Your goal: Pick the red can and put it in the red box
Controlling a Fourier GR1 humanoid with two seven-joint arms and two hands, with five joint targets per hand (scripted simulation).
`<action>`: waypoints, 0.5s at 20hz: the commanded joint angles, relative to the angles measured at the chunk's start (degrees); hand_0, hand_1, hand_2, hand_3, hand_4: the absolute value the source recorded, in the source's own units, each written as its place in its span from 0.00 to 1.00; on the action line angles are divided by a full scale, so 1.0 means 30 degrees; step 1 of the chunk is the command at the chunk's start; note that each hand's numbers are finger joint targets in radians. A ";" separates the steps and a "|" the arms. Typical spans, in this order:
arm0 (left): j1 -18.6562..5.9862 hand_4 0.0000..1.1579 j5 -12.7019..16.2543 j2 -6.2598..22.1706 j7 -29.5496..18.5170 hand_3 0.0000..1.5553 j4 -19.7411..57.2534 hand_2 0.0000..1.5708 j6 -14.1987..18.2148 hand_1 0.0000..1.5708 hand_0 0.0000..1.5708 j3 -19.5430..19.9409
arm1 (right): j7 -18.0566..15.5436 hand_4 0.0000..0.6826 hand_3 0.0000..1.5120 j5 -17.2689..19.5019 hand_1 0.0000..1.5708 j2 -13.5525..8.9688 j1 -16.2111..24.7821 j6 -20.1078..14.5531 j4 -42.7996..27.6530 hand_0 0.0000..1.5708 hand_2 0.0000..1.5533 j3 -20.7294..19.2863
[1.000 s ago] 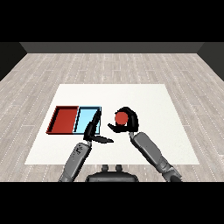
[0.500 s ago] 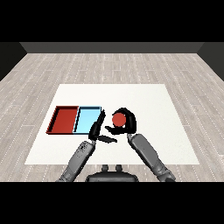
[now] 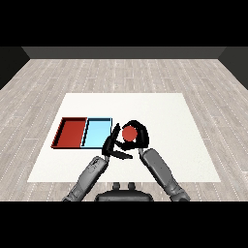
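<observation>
On the left part of the white table [image 3: 160, 104] lies the red tray [image 3: 70, 132], a flat rectangular box with a low rim and a plain, smooth bottom. Just beside it on the right, with their walls touching, lies the light blue tray [image 3: 96, 132], of the same shape and with the same smooth surface. Both trays are shallow and have straight edges.

Right of the blue tray, near its right edge, is the left hand [image 3: 110, 145]. It is black, its fingers are straight and point away toward the far side, and its thumb is spread to the right; it holds nothing. Its grey forearm comes up from the lower left and looks like smooth metal with rounded segments.

Just right of this hand is the red can [image 3: 129, 132]. Only its round red top and a little of its side can be seen, because the right hand [image 3: 139, 135] is wrapped around it: the black fingers curl over the far and right side of the can. The can stands well apart from the red tray, with the blue tray between them. I cannot tell if the can touches the table or is lifted. The right forearm, grey and cylindrical, enters from the lower right.

The table top is plain white and matte, and around it the floor shows pale wooden planks.
</observation>
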 commanded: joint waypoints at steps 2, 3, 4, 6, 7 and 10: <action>-0.0197 0.00 0.0038 -0.0021 0.0205 0.00 0.0080 0.00 -0.0644 0.00 0.00 0.0658 | 0.0800 0.94 0.93 -0.0387 0.94 0.0174 0.0792 0.0639 -0.1980 0.94 0.92 0.0016; 0.0307 0.00 0.0204 -0.0021 0.0580 0.00 -0.1421 0.00 0.1371 0.00 0.00 -0.1556 | -0.0616 0.94 0.93 -0.1135 0.94 0.0175 0.0681 0.0825 -0.0234 0.94 0.92 -0.0095; -0.0213 0.00 0.0436 -0.0021 -0.0028 0.00 0.0115 0.00 -0.0398 0.00 0.00 -0.0069 | 0.0313 0.94 0.93 -0.1049 0.95 0.0177 0.0604 -0.0953 -0.1302 0.95 0.93 0.1177; -0.0833 0.00 0.1012 -0.0021 -0.0071 0.00 0.0256 0.00 0.0491 0.00 0.00 -0.0069 | -0.1161 0.97 0.94 -0.0897 0.96 0.0178 0.0327 0.0472 0.0166 0.96 0.94 0.0549; -0.0518 0.00 0.1161 -0.0021 -0.0498 0.00 0.0889 0.00 -0.0136 0.00 0.00 -0.0202 | 0.0761 0.96 0.94 -0.0994 0.96 0.0179 -0.0447 -0.1412 -0.0956 0.96 0.94 0.1452; -0.0590 0.00 0.1202 -0.0022 0.0589 0.00 -0.0268 0.00 0.0196 0.00 0.00 -0.0841 | -0.0351 0.96 0.94 -0.1318 0.96 0.0180 0.0349 -0.1442 -0.0978 0.96 0.94 0.2078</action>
